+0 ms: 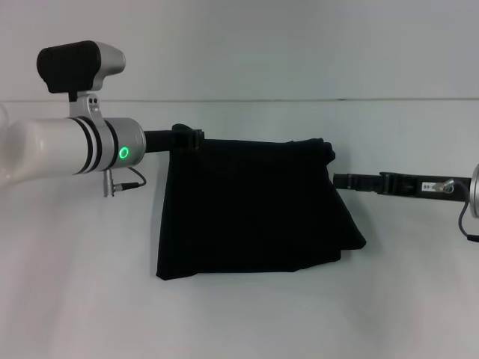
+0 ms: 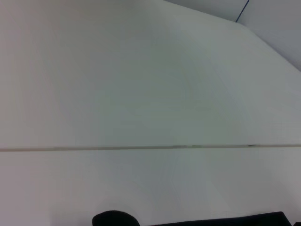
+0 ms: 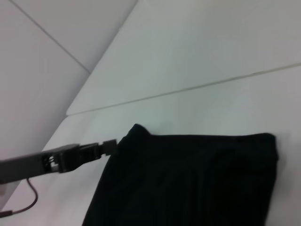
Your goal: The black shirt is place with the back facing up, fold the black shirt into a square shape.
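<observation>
Black shirt (image 1: 254, 202) lies on the white table (image 1: 75, 299) near the middle of the head view, already folded down to a compact, roughly four-sided panel. Its far edge runs straight from side to side, while the near edge is uneven and a flap flares out at the near corner on the robot's right. The fabric is plain matte black with soft creases and no print.

The left gripper (image 1: 187, 137) sits at the far corner of the shirt on the robot's left, touching or just beside the cloth; whether it is pinching the fabric or has let go cannot be told. The right gripper (image 1: 343, 179) reaches in from the robot's right and meets the shirt's right edge a little nearer than the far corner; whether it is open or closed cannot be told either. In the right wrist view the left gripper (image 3: 107, 147) shows with its tip against a raised corner of the shirt (image 3: 188, 179).

The shirt lies between the two arms, its far edge running from one gripper toward the other, so the coming move probably turns on those two far corners. The left arm looks slightly closer to its corner.
</observation>
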### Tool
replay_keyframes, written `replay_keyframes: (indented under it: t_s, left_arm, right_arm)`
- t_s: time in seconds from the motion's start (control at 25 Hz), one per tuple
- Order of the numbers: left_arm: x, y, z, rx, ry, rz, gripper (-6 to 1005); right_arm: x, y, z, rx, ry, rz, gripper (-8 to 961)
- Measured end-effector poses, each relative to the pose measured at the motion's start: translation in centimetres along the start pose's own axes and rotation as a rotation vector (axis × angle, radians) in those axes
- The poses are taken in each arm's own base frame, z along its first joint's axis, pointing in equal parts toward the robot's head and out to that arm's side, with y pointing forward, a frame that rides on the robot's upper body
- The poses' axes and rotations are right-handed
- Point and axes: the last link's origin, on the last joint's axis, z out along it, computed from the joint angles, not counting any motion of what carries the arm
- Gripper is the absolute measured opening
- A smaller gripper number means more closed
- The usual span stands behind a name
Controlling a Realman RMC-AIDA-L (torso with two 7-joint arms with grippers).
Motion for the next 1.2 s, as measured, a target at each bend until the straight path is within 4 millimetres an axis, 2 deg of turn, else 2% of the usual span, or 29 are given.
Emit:
replay_keyframes:
  t_s: [0.48, 0.68, 1.12, 1.2]
  left_arm:
    - [0.0, -0.1, 0.0, 0.001, -0.003, -0.010, 2]
    - [-0.2, -0.1, 0.0, -0.003, -0.008, -0.018, 4]
    - [-0.3, -0.4, -0.1, 0.006, -0.007, -0.042, 7]
    - [-0.3, -0.4, -0.1, 0.008, -0.007, -0.042, 6]
  right_arm:
    - [1.7, 0.4, 0.4, -0.024, 0.056, -0.023, 674]
    - [1.9, 0.7, 0.8, -0.028, 0.075, -0.036, 505]
    - [2.3, 0.9, 0.8, -0.045, 0.084, -0.074, 53]
    - [2.5, 0.8, 0.8, -0.047, 0.086, -0.070, 26]
